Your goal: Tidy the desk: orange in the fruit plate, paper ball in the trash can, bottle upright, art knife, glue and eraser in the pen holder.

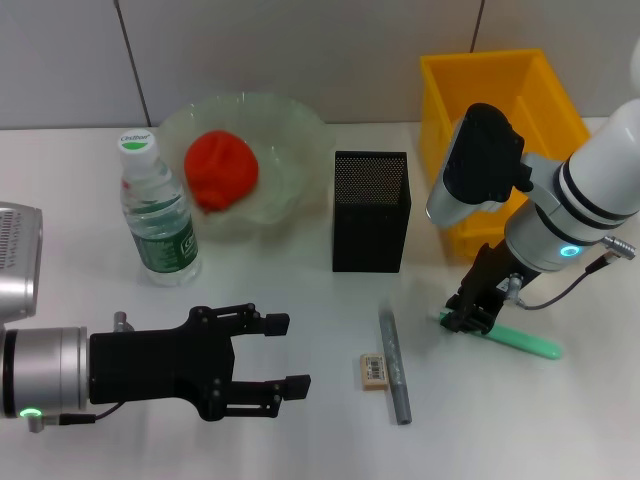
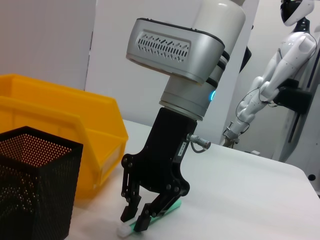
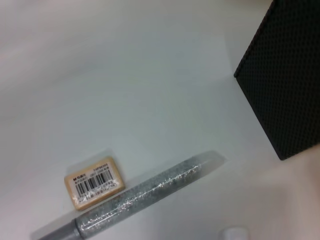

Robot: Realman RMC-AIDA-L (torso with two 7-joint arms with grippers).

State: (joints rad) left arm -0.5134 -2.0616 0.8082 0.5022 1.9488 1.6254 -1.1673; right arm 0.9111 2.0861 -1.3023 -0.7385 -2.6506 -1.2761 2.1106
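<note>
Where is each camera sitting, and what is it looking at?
Head view: on the robot's head, looking down at the desk; both arms show, the left end effector and the right end effector over a green stick.
Left wrist view: low, looking across at the right end effector.
Right wrist view: looking down; no body shows.
Shared: the pen holder, the eraser.
</note>
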